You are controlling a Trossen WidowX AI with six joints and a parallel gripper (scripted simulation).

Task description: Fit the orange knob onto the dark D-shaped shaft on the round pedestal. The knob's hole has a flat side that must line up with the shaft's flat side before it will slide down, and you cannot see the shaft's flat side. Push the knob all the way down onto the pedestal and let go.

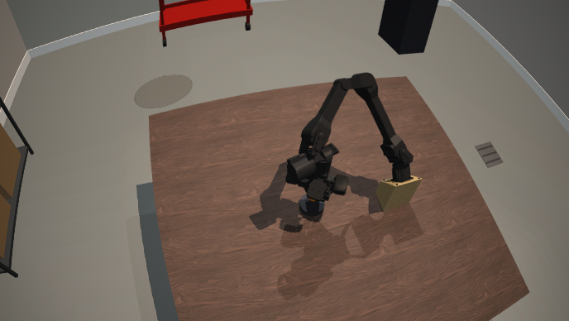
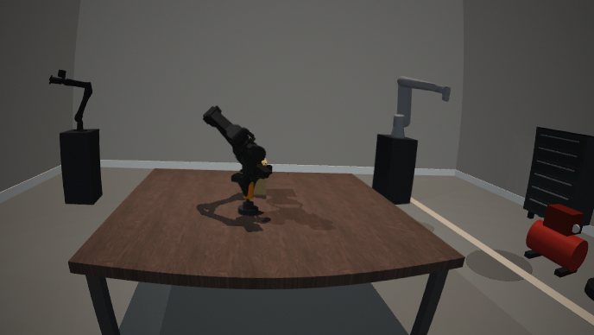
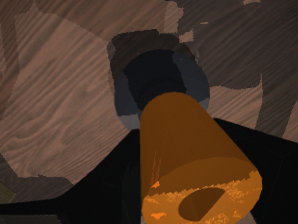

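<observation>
The orange knob is upright between the fingers of my gripper, which is shut on it. The wrist view shows a D-shaped opening in the knob's near end. The round dark pedestal stands on the table directly below. In the exterior view, a narrower dark part shows between the knob's lower end and the pedestal's wide base, so the knob is not down on the base. The knob hides the shaft's top; whether the shaft is inside the hole I cannot tell.
The arm's base sits on a yellow block on the wooden table, to the right of the pedestal in the top view. A red cart and other arms on dark stands are beyond the table.
</observation>
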